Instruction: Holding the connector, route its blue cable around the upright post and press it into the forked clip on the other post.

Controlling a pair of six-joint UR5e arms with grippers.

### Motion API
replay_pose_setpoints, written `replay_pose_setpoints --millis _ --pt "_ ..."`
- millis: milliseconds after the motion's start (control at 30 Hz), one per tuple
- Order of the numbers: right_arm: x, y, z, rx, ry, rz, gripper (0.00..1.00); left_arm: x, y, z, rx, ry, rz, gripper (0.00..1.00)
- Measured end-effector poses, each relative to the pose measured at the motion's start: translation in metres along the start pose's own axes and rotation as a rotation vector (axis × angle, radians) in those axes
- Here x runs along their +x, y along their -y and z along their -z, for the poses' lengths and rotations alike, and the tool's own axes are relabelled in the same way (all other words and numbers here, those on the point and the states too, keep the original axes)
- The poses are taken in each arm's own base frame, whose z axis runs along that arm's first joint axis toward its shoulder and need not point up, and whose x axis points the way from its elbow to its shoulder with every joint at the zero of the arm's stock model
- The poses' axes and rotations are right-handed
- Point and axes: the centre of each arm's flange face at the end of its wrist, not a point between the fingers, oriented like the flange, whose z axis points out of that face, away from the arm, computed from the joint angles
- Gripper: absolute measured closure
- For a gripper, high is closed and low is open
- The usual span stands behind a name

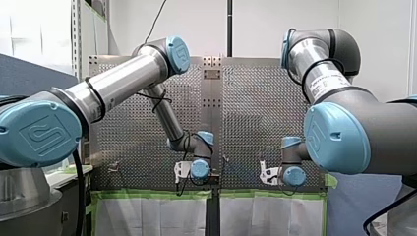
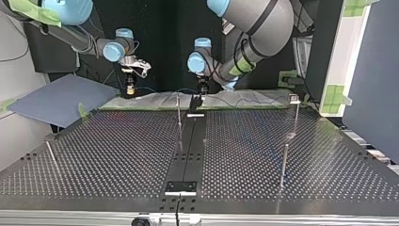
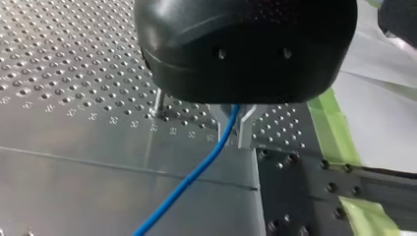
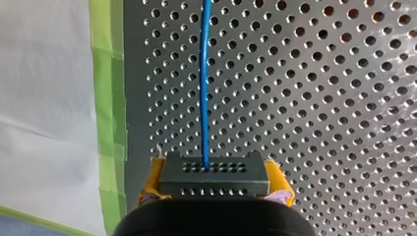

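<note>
Two grippers, both occupied. My right gripper [image 4: 215, 183] had its yellow pads [image 4: 153, 179] pressed against the two sides of the connector [image 4: 214, 169], a grey block with rows of small holes, held squarely between the jaws. One blue cable [image 4: 204, 93] left the middle of the connector's face and ran straight ahead over the perforated table [image 4: 319, 98], beside a strip of green tape [image 4: 109, 98].

My left gripper [image 3: 231, 130], black with metal fingers [image 3: 246, 129], had its jaws drawn in close on either side of the same cable, which passed between the tips and slanted down and away across the plate. A thin post [image 3: 158, 104] stood just beside the fingers; only its lower part showed, the rest hidden behind the gripper body.

From the top view, both grippers hung near the table's far edge, well apart, the right at the view's left. The cable between them was too faint there to trace. Counted four thin upright posts in that view: one near the middle [image 2: 179, 117] close to my left gripper, two at the view's right [image 2: 284, 165], one short one at the view's left [image 2: 51, 153]. The farther right post carried a small head [image 2: 294, 98]; its fork could not be made out.

Front view: wrists blocked both sets of jaws, and the cable did not show.

Tally: two arms, two grippers, one connector, one cable, four posts.
</note>
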Motion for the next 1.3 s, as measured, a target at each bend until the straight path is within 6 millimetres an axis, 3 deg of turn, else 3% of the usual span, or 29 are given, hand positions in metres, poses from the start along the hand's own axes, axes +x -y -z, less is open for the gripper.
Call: replay_pose_setpoints --millis 1300 --pt "0.014 -0.009 -0.019 -0.015 -0.019 -0.015 1.0 -0.021 0.008 -0.018 0.017 0.018 0.022 0.94"
